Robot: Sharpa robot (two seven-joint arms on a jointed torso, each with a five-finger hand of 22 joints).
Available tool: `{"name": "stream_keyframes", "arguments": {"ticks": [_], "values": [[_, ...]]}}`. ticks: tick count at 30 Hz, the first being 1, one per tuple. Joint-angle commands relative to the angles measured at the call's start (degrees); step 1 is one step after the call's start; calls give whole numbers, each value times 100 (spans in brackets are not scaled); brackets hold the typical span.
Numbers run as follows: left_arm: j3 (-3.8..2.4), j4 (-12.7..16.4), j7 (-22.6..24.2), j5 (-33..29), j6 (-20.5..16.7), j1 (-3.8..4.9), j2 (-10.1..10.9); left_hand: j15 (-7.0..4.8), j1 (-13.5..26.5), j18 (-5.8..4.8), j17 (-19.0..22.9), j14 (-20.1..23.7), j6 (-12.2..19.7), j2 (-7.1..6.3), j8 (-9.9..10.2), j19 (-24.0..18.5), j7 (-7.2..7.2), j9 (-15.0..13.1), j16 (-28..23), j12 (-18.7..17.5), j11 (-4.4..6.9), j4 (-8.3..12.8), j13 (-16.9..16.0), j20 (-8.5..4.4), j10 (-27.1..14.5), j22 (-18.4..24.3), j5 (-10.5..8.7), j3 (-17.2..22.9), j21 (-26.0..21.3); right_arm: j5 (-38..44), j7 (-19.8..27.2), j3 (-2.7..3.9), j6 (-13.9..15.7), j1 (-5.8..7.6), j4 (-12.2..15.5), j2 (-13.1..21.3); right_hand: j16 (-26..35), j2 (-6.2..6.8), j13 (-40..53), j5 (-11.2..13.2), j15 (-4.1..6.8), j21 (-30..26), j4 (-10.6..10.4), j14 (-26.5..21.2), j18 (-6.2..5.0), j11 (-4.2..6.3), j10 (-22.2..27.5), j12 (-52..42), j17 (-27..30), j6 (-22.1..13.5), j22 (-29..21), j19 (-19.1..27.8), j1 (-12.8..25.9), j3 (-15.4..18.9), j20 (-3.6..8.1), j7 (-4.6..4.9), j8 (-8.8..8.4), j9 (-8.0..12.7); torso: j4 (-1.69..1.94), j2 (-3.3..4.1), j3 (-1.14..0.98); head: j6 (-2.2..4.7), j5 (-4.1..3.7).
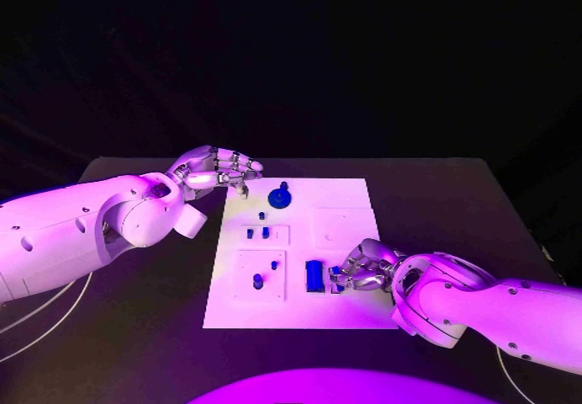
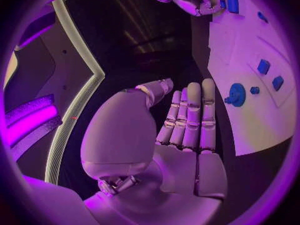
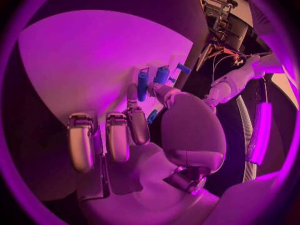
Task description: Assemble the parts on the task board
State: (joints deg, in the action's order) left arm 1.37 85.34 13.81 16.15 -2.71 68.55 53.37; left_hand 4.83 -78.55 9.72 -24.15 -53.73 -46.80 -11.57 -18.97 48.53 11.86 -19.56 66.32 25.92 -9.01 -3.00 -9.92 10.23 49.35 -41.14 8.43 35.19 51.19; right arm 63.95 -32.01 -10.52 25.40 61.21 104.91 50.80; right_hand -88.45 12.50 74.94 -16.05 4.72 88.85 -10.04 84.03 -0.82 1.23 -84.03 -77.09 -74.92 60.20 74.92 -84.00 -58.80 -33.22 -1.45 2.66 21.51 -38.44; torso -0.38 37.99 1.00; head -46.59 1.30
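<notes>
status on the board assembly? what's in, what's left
Looks early to mid. Seated or at least resting on the task board: the round blue part at the far end and several small blue pieces mid-board. In hand: the right hand is at a small blue piece just right of the long blue block by the near edge; grip unclear. The left hand hovers at the far left corner, holding nothing. Final seating can't be confirmed.

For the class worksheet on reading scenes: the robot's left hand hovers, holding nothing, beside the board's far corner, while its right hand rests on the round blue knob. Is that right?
Not quite. The right hand is at a small blue piece just right of the tall blue block near the task board's near edge, as the head view shows. The round blue knob stands at the far end, near the left hand.
</notes>
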Motion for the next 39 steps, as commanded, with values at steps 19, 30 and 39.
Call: {"name": "stream_keyframes", "arguments": {"ticks": [19, 30, 39], "values": [[-3, 16, -11, -32, 102, 4, 4, -10, 3, 83, 10, 35, 53, 43, -29, 36, 78, -1, 27, 27, -1, -14, 8, -12, -36, 7, 27, 45, -20, 171, 119, -3, -170, -12, 68, -16, -30, 91, 924, 17, -3, -5, -215, 543, 58, -8, -217, -19, -1235, 59, 1476, -564, 317, 480, -4, 43, -57, 35, -2, -1, -4, -13, 22], [-3, 16, -18, -30, 103, 4, 11, -10, 3, 83, 10, 35, 53, 43, -29, 36, 78, -1, 27, 27, -1, -14, 8, -12, -36, 7, 27, 45, -20, 204, 177, -3, -159, -12, 109, 44, -37, 122, 933, -97, 5, 2, -435, 546, 59, 4, -222, -29, -1252, 76, 1478, -566, 425, 840, 1, 27, -68, 43, -2, 1, -4, -12, 30], [-3, 19, -20, -27, 99, 4, 18, -9, 8, 83, 13, 38, 57, 54, -33, 36, 78, 0, 27, 32, -1, -25, 10, -11, -41, 9, 30, 53, -24, 244, 248, -3, -341, -11, 84, 110, -31, 21, 941, 720, 16, -4, -11, 543, 58, 17, -220, -25, -1240, 72, 1476, -564, -510, 864, 9, 15, -113, 79, -5, 1, -4, -11, 35]]}}
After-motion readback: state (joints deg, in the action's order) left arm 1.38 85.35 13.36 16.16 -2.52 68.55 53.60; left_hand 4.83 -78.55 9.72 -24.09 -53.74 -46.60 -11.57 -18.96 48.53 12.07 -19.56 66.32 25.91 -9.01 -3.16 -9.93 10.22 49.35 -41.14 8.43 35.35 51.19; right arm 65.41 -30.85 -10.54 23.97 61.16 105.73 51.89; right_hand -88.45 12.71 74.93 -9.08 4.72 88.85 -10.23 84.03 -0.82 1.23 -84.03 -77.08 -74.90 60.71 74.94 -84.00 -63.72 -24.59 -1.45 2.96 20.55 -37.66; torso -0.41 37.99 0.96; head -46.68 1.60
